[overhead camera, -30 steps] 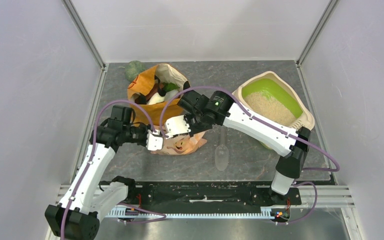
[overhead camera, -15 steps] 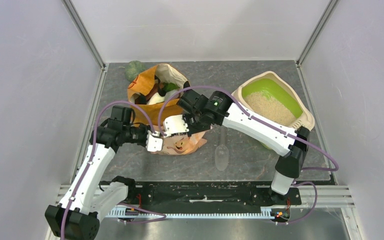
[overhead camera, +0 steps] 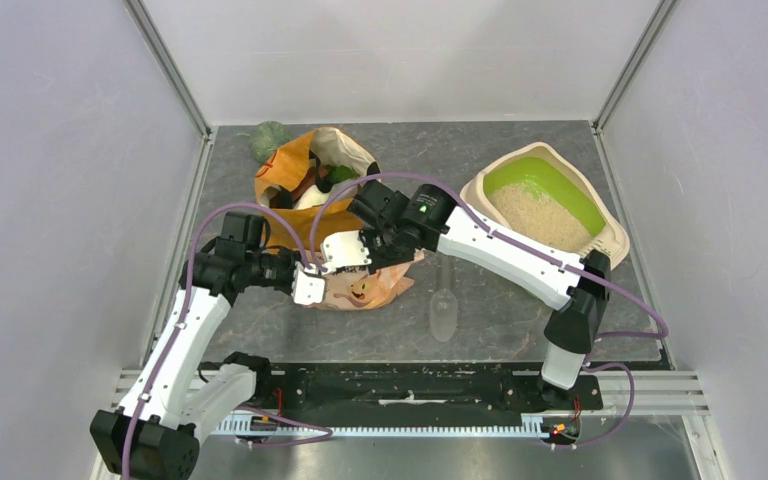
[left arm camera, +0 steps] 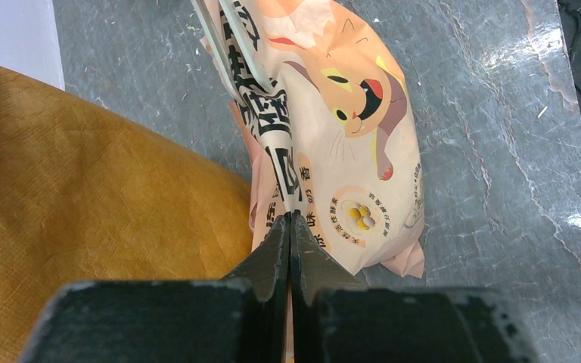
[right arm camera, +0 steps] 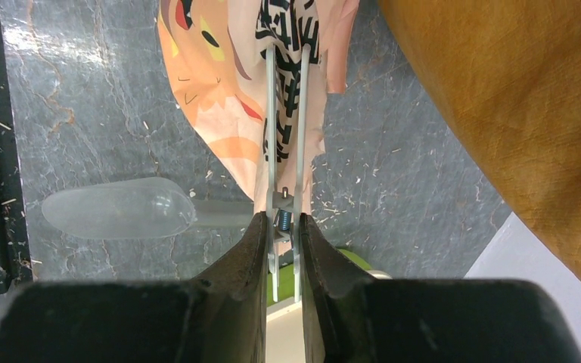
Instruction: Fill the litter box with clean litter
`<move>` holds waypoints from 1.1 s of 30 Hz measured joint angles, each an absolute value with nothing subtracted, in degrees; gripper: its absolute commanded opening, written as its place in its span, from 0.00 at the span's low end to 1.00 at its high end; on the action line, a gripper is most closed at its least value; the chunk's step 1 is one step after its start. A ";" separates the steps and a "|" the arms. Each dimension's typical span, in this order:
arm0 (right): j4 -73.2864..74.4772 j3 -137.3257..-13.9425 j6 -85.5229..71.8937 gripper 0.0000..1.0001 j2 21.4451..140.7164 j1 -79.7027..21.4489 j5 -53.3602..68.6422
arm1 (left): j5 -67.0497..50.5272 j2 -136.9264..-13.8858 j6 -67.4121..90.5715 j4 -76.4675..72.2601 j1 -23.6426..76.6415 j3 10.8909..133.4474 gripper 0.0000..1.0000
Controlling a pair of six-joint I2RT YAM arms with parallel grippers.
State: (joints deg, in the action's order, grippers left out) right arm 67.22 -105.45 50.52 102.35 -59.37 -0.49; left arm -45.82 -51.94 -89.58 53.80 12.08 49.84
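The top camera looked down from above and behind the arm bases over the whole tabletop (overhead camera: 500,170). The wrist cameras sat close behind the left tool (left arm camera: 290,227) and right tool (right arm camera: 281,221), looking along the fingers. All three shared the cat-printed pouch (overhead camera: 365,288) beside the orange paper bag (overhead camera: 290,178); both wrist views caught its clip (right arm camera: 286,113).

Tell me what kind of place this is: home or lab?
Probably a lab test cell, not a home: white wall panels in aluminium framing, a mounting rail at the near edge, and a litter box staged on a grey tabletop.
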 measured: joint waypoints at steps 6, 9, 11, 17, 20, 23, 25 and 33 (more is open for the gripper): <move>66.78 -105.47 50.33 0.00 102.61 -59.51 1.26 | -46.09 -51.94 -90.02 53.87 12.05 49.71 0.02; 66.78 -105.62 50.22 0.00 102.87 -59.51 1.89 | -46.46 -51.90 -90.15 53.87 11.94 49.52 0.02; 66.87 -105.80 50.17 0.00 103.00 -59.51 2.15 | -46.70 -51.90 -90.17 53.87 11.86 49.52 0.02; 67.00 -106.45 50.30 0.00 103.59 -59.51 2.68 | -47.13 -51.90 -90.32 53.87 11.57 49.43 0.02; 67.05 -106.59 50.35 0.00 103.72 -59.51 2.76 | -47.22 -51.90 -90.35 53.87 11.46 49.39 0.02; 67.00 -106.65 50.26 0.00 103.83 -59.51 2.87 | -47.44 -51.86 -90.35 53.80 11.31 49.30 0.02; 66.98 -106.65 50.15 0.00 103.85 -59.51 2.98 | -47.64 -51.75 -90.32 53.47 11.31 49.08 0.02; 63.51 -103.00 49.50 0.00 102.32 -60.14 3.01 | -47.92 -49.84 -90.30 51.64 11.11 47.00 0.02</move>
State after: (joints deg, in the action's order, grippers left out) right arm 63.51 -103.00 49.50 102.32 -60.14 3.01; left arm -47.92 -49.84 -90.30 51.64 11.11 47.00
